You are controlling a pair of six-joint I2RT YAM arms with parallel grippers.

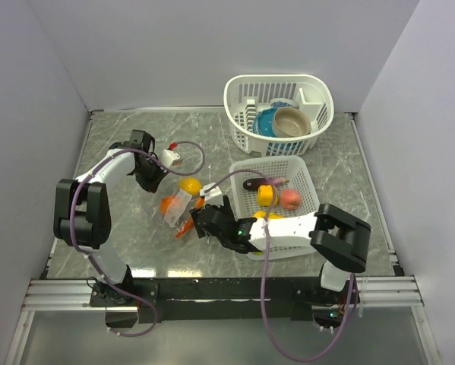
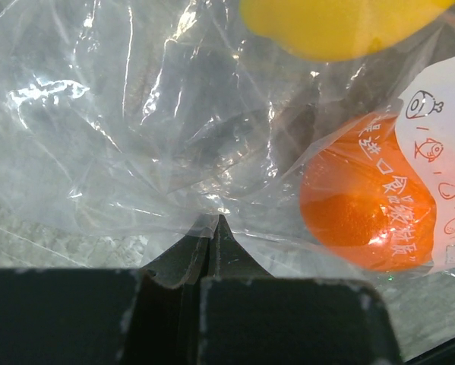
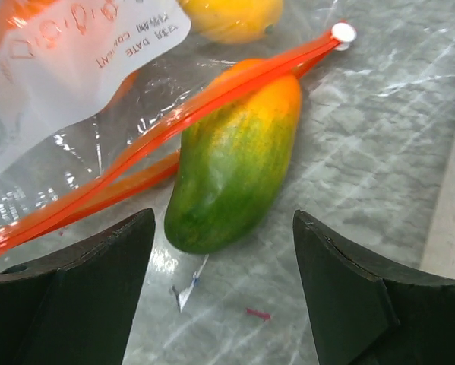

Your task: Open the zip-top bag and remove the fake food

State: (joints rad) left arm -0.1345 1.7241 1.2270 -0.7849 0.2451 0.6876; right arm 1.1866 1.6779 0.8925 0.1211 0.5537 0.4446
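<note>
Left gripper point(image 2: 212, 232) pinches the zip-top bag point(image 2: 121, 129) film; right gripper point(image 3: 223, 228) gapes wide, green-orange fake mango point(image 3: 238, 144) just ahead between its jaws

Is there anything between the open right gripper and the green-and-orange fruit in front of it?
Nothing visible blocks the fruit's green near end from the right gripper. Only the bag's red-orange zipper strip crosses over its far, orange end.

Reaching in from the table's point(image 1: 349, 156) left edge with the left gripper point(image 2: 214, 222) clamped tight on a fold of the zip-top bag point(image 2: 136, 114), and stretched in from the right across the white basket with the right gripper point(image 3: 223, 224) spread wide.
</note>
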